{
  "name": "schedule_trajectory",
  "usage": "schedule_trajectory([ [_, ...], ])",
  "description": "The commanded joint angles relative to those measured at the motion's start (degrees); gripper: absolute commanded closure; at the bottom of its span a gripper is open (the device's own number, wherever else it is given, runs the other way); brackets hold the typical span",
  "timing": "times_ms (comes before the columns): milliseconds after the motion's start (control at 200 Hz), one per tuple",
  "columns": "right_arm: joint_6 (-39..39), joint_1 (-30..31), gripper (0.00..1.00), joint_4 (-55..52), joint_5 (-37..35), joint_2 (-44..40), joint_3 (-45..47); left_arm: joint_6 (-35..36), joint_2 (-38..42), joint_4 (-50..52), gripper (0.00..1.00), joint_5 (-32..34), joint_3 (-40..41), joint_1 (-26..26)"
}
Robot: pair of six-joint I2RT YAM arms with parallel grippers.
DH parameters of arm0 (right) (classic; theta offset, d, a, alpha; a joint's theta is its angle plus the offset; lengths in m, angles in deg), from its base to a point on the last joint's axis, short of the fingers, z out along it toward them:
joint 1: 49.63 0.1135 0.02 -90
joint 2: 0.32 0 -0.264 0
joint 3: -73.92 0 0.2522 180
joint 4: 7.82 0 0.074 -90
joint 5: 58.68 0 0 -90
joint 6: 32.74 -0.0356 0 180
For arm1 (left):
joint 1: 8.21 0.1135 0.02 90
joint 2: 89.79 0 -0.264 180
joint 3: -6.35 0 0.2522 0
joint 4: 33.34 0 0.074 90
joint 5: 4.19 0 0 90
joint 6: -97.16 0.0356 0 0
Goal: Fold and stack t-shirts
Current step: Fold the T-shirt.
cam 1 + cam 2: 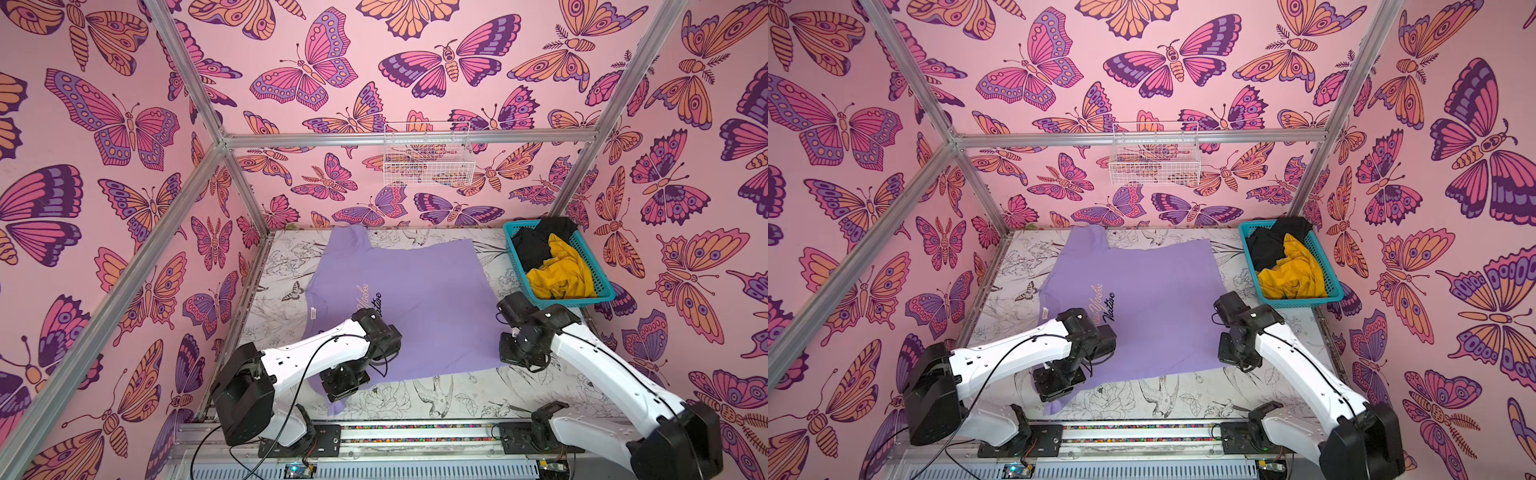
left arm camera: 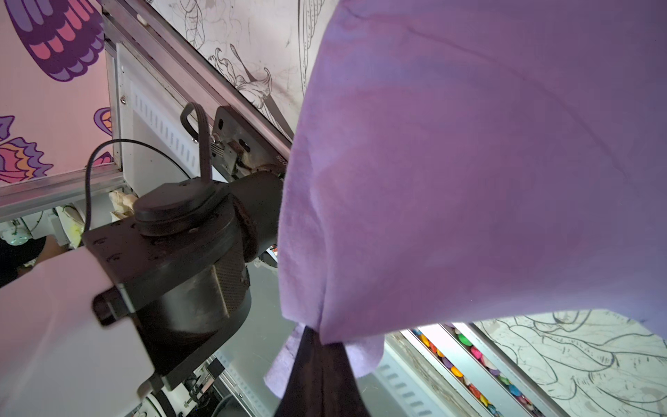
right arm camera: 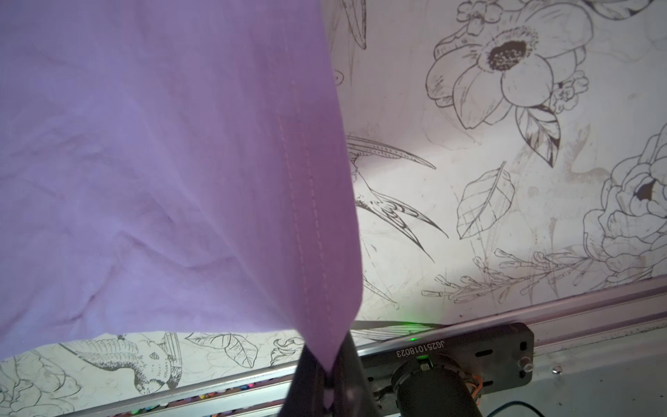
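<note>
A lavender t-shirt (image 1: 415,299) (image 1: 1142,299) lies spread on the flower-printed table, its near edge raised at both ends. My left gripper (image 1: 345,380) (image 2: 321,346) is shut on a pinch of the shirt's near-left part, and the cloth drapes away from its tips. At the near-right corner, my right gripper (image 1: 517,351) (image 3: 330,368) is shut on the stitched hem (image 3: 310,216). A mustard-yellow t-shirt (image 1: 561,276) and a black t-shirt (image 1: 534,245) lie crumpled in the teal basket (image 1: 582,300) at the back right.
A white wire basket (image 1: 428,153) hangs on the back wall. Aluminium frame posts stand at the table's corners. A rail with both arm bases (image 1: 415,432) runs along the front edge. Bare table (image 1: 436,399) shows in front of the shirt.
</note>
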Motion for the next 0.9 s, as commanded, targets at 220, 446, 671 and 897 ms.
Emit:
schedule_trajectory([
  [220, -6.13, 1.19, 1.00, -9.03, -2.41, -8.10, 1.43, -2.48, -0.97, 10.58, 1.00, -1.09, -0.56, -2.41],
  [446, -3.83, 1.19, 1.00, -3.08, -2.01, -1.34, 0.90, -1.39, -4.83, 10.54, 1.00, 2.65, -3.52, -1.18],
  [671, -0.71, 1.11, 1.00, 1.80, -3.17, 9.30, -4.10, 1.66, -7.26, 10.54, 1.00, 5.23, -6.67, 1.81],
  [897, 3.64, -0.72, 1.00, 1.08, -6.68, 17.70, -12.23, 4.89, -5.64, 10.59, 1.00, 8.19, -6.95, 7.96],
])
